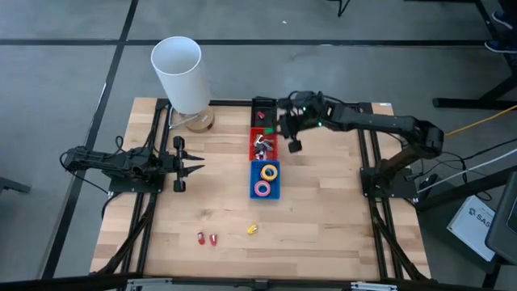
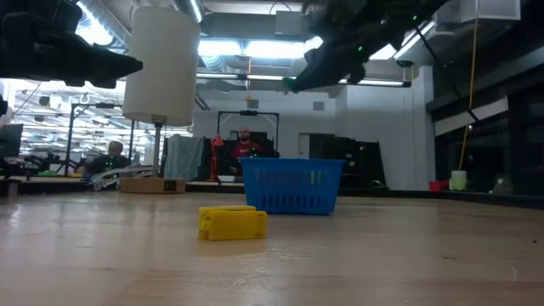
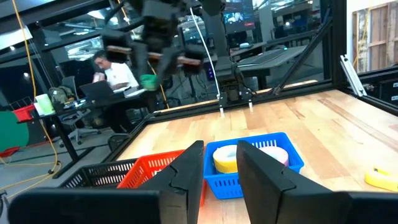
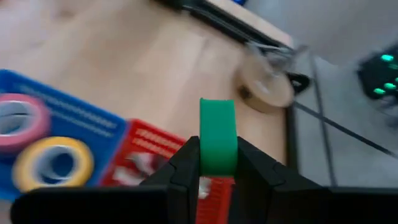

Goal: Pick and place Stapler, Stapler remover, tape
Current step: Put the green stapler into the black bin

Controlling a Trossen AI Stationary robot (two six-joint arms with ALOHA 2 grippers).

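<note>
My right gripper point(image 1: 287, 129) hangs in the air over the red basket point(image 1: 262, 146) and is shut on a small green block, seemingly a mini stapler point(image 4: 217, 134). The blue basket point(image 1: 265, 179) holds a yellow tape roll point(image 1: 269, 171) and a pink one point(image 1: 263, 189). Silvery claw pieces lie in the red basket. A yellow mini stapler point(image 1: 252, 229) lies on the table near its near edge, also in the low view point(image 2: 231, 223). My left gripper point(image 1: 194, 168) waits open at the table's left side, pointing toward the baskets. My right gripper pinches the green block between its two fingers, one finger on each of its side faces point(image 4: 217, 165). The block's upper end stands out past the fingertips. It is lifted clear above the baskets, seen as a green spot in the left wrist view point(image 3: 148, 81).
A black basket point(image 1: 262, 108) sits beyond the red one. A tall white cylinder on a round base point(image 1: 179, 73) stands at the far left. Two small red pieces point(image 1: 207, 238) lie near the near edge. Bare wood lies right of the baskets. People sit in the room behind.
</note>
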